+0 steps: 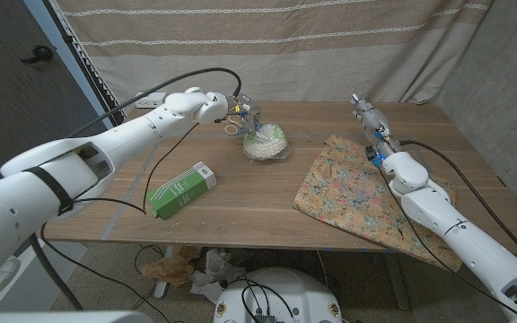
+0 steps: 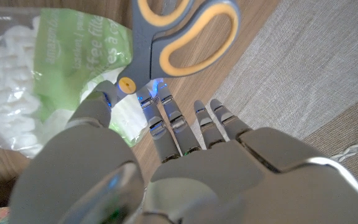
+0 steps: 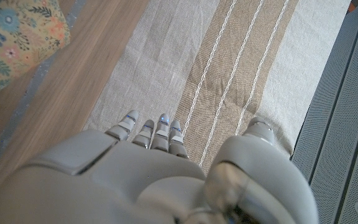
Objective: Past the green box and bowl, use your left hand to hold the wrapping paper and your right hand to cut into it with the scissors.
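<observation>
Left hand [image 1: 212, 106] is out over the far side of the table [image 1: 240, 197], fingers [image 2: 166, 118] extended and apart, grasping the scissors; fingertips sit right at the pivot of the scissors [image 2: 166, 43], whose yellow-and-grey handles lie just beyond them. The bag [image 1: 266, 144] of white coffee filters sits just thumb-side of those fingers, the green box [image 1: 182, 189] well behind the hand. Right hand [image 1: 371, 118] is raised with fingers [image 3: 160, 130] straight and loose, empty, pointing at the striped curtain [image 3: 229, 62]. The floral wrapping paper [image 1: 348, 193] lies behind its fingers, under the right forearm.
</observation>
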Controlling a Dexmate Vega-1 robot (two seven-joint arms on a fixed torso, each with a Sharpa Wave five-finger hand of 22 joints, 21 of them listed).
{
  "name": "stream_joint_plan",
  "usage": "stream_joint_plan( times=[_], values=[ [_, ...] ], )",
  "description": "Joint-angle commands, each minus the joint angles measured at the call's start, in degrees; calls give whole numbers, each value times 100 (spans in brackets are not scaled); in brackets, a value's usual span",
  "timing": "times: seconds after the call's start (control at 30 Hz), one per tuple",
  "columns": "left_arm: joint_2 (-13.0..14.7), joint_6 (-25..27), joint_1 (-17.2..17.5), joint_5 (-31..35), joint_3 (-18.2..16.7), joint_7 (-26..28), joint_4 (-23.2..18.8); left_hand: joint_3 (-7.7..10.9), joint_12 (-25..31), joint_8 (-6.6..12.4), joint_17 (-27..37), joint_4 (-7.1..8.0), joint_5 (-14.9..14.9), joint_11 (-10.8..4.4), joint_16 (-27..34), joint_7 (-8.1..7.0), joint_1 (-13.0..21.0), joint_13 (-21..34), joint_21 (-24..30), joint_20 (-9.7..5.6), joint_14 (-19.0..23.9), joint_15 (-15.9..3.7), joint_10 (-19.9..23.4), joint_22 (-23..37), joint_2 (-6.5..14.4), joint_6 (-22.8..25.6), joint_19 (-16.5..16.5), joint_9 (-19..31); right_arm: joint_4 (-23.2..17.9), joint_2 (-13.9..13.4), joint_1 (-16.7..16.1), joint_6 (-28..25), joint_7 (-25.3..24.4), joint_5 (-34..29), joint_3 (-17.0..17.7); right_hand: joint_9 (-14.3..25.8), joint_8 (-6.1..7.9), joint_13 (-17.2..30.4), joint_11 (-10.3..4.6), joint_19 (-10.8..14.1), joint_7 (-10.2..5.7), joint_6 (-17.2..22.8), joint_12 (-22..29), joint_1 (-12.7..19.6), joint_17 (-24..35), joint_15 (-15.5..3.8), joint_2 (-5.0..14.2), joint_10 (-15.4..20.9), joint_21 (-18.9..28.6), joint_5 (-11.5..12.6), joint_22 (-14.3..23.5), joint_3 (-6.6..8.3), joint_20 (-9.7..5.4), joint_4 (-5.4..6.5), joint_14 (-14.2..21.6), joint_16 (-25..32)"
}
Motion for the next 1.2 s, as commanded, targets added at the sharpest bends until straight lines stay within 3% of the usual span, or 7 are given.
stream_joint_plan(
  times=[0.03, 0.3, 0.37, 0.63, 0.87, 1.2],
  values=[
    [77, -44, 59, 146, 47, 176, -141, -17, 48, 25, 25, -7, 56, 0, 40, 13, -25, 21, 30, -18, 115, -977, 84, 25, 23, 87, 40, 4, -24, 1, -29, -26, -16, 29, 12, 17, 22, 33, 17, -27, -7, -31, -16, 73, 3, 5, 7, 11, -11, 42, 7, -19, 3, -51, -45, 13],
    [149, 7, 123, 364, 50, 355, -274, 4, 45, 112, 58, -26, 80, 10, 40, 13, 13, 96, 35, -22, 169, -983, 57, 29, 18, 403, 59, 5, -80, -24, -85, -56, -44, 52, 39, 17, 22, 34, 24, -43, -8, -33, -22, 80, 4, 31, 11, -4, -18, 44, 8, -20, -1, -53, -54, 12],
    [185, -3, 163, 418, 39, 494, -302, 1, 10, -54, 73, -22, 97, 0, 15, 20, 11, 152, 36, -16, 139, -978, -56, 36, 7, 71, 57, 13, -84, -26, -93, -51, -51, 51, 44, 17, 22, 34, 15, -45, -9, -34, -24, 81, 4, 39, 13, -9, -19, 44, 8, -20, 2, -54, -55, 12],
    [295, 42, 286, 714, 50, 781, -427, -20, 1, -222, 93, -10, 125, -4, 30, -3, -24, 233, 54, -12, 194, -980, -126, 40, 7, -279, 99, 40, -93, -26, -114, -69, -35, 100, 58, 18, 22, 34, 12, -54, -9, -36, -30, 92, 5, 58, 23, -25, -24, 46, 8, -17, 17, -57, -59, 13],
    [346, -1, 311, 990, 97, 1004, -456, 47, 226, -162, 155, -29, 184, -7, 157, 1, 65, 434, 142, -125, 593, -999, 238, 63, 50, -133, 364, 95, -58, -14, -102, -31, 30, 128, 48, 18, 22, 34, 10, -65, -10, -40, -30, 101, 6, 63, 28, -25, -29, 47, 9, -16, 26, -60, -65, 13],
    [313, -80, 289, 1159, 117, 1203, -392, 98, 400, -98, 189, -44, 207, -9, 160, 11, 137, 580, 134, -129, 719, -1007, 463, 72, 38, 123, 376, 75, -55, 14, -124, -43, 39, 206, 63, 18, 23, 35, 8, -68, -11, -40, -32, 115, 6, 60, 37, -33, -31, 49, 9, -13, 35, -66, -69, 14]
  ],
)
